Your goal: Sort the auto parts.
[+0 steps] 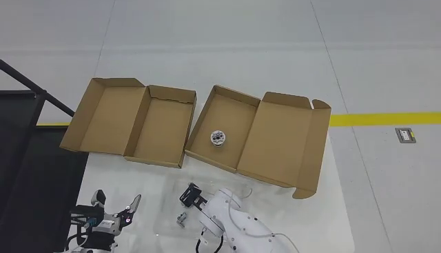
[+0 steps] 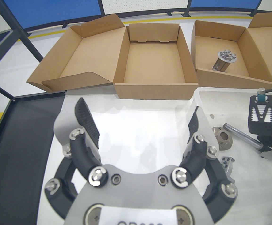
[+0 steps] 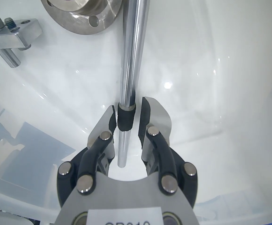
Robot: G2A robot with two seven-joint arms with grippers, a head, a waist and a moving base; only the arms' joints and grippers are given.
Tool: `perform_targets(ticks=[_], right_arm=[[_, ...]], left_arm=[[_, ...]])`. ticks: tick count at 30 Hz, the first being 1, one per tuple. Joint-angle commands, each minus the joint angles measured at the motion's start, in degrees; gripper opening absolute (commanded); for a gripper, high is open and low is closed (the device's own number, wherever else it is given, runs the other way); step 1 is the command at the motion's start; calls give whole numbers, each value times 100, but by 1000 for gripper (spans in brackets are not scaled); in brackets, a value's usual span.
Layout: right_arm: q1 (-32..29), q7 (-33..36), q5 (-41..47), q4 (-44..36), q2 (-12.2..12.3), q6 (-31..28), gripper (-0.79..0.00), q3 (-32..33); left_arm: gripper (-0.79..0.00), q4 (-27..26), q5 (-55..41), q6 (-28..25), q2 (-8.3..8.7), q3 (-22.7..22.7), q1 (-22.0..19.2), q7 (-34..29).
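We see the right gripper [image 3: 128,111] with one black finger on each side of a long shiny metal rod [image 3: 132,47], not squeezing it. The rod's far end lies just beside a round grey metal ring [image 3: 79,3]. A small silver block with bolts [image 3: 11,36] sits nearby in the white tray [image 3: 220,71].

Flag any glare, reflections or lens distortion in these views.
Right wrist view: a glare spot on the white bin, reflections along the metal rod. Left wrist view: the wide lens bows the yellow floor line. Top view: even light, no glare on the cardboard boxes.
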Motion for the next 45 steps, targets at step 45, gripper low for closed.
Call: perform_targets(ticks=[45], right_arm=[[220, -1608, 1077, -2056, 188, 1835, -785, 2181]], left_arm=[[0, 0, 0, 0, 0, 0, 0, 0]])
